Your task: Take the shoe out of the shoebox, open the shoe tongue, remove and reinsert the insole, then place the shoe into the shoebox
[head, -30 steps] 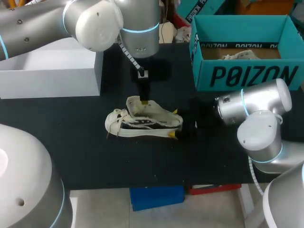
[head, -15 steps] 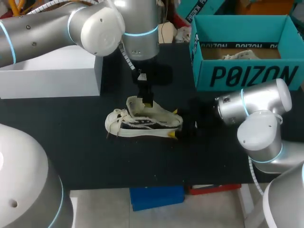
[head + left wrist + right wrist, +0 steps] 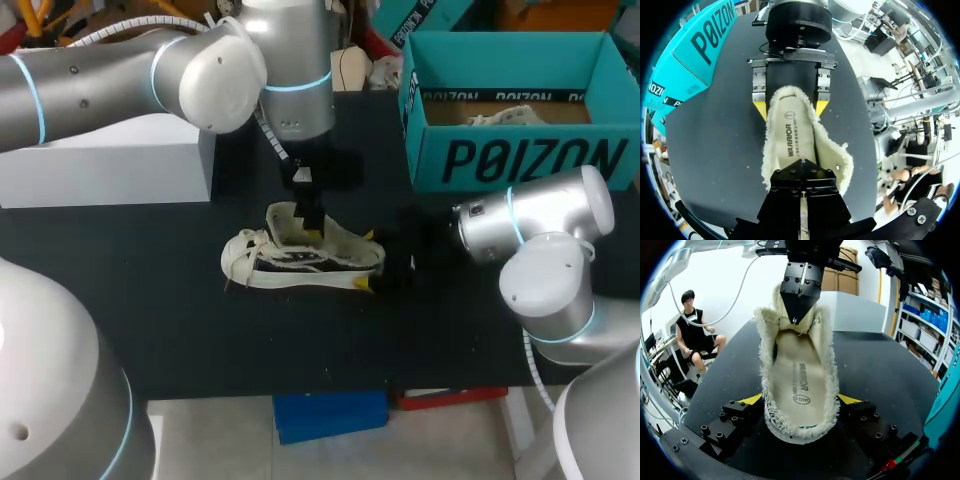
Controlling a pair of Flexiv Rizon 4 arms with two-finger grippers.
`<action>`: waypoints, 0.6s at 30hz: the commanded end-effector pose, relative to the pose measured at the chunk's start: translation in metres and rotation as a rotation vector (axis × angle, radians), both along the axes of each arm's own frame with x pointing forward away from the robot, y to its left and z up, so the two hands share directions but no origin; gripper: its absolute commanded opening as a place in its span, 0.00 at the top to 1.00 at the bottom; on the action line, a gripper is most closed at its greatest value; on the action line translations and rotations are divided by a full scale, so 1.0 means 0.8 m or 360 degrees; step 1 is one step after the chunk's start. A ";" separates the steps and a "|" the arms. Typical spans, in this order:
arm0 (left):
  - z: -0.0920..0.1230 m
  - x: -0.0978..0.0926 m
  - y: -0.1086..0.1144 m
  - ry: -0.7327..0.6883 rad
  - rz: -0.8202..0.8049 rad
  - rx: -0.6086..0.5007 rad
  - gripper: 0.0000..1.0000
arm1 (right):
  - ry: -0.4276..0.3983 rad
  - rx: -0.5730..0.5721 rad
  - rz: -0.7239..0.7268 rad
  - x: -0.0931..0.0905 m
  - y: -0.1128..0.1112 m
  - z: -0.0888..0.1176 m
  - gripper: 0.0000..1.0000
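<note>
My right gripper (image 3: 800, 400) clamps the heel (image 3: 800, 432) of the shoe (image 3: 300, 260), and my left gripper (image 3: 796, 315) pinches its tongue (image 3: 284, 224). If I pull too strongly, the heel can slip out.

The shoe (image 3: 300, 262) lies on the table (image 3: 200, 330). Behind the shoe to its right stands the shoebox (image 3: 520, 160), and behind the shoe to its left a white box (image 3: 100, 165). The left gripper (image 3: 311, 216) pinches the shoe from above at its rear edge. The right gripper (image 3: 370, 262) clasps the shoe's right end.

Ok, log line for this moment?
left gripper shut on tongue | right gripper shut on shoe | insole inside | shoe on table
</note>
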State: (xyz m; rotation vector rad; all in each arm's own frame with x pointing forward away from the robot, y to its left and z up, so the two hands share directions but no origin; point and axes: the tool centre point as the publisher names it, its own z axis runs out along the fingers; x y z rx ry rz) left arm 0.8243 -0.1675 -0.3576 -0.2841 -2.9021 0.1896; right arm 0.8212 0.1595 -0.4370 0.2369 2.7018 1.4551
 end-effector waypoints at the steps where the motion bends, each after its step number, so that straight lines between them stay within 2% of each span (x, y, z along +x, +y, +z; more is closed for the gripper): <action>1: -0.014 0.003 -0.006 0.0015 0.0000 0.0001 1.00 | 0.0004 -0.0004 -0.0001 0.002 0.002 -0.005 1.00; 18: -0.054 -0.023 -0.012 0.0144 0.0000 0.0022 1.00 | 0.0004 -0.0004 -0.0001 0.002 0.002 -0.005 1.00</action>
